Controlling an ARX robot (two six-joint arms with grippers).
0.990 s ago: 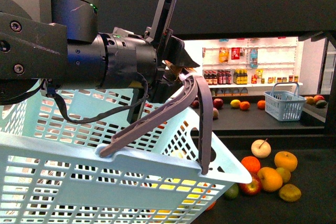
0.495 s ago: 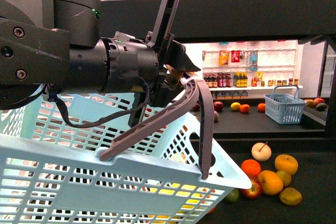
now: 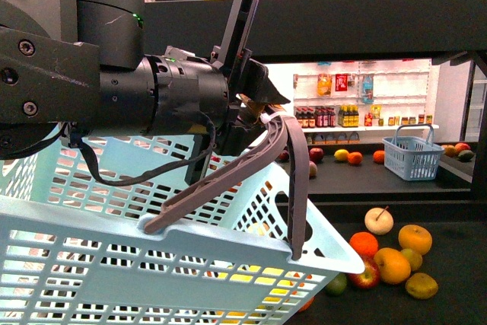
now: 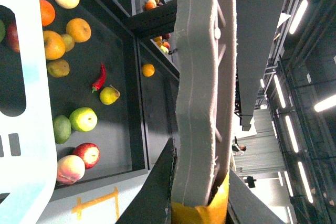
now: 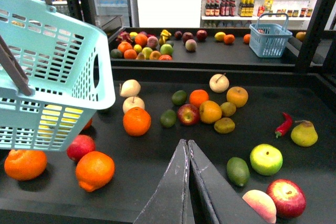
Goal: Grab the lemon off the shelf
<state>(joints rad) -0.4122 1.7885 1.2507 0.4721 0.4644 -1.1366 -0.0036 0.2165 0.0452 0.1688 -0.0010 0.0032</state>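
Standing beside the rig, I can see the left gripper (image 3: 260,110) clenched on the grey handle (image 3: 294,180) of the pale blue basket (image 3: 190,235). It hangs the basket tilted just in front of the shelf (image 5: 315,174), presumably so picked fruit has somewhere close to drop. The right gripper (image 5: 185,146) hovers over the near tier with its jaws pressed together and nothing between them, so it would have to spread them before any grab. The lemon (image 5: 224,125), as best I can judge, is the dull yellow oval lying on that tier just beside a yellow-orange fruit and not far from a red apple (image 5: 187,114). It sits ahead of the right claw, well apart from the basket. Something yellow also shows through the basket's slats, but I cannot tell what it is. Counting what is plain on the near tier, there are three cream apples, one of them (image 5: 219,83) at the back of the cluster. There are also one green apple (image 5: 265,159), one red chilli (image 5: 283,124), one yellow pear (image 5: 304,133) and three deep oranges near the basket, the nearest (image 5: 94,170) close to the front lip. There are two baskets in all, the second a small blue one (image 5: 268,39) resting on the far tier.
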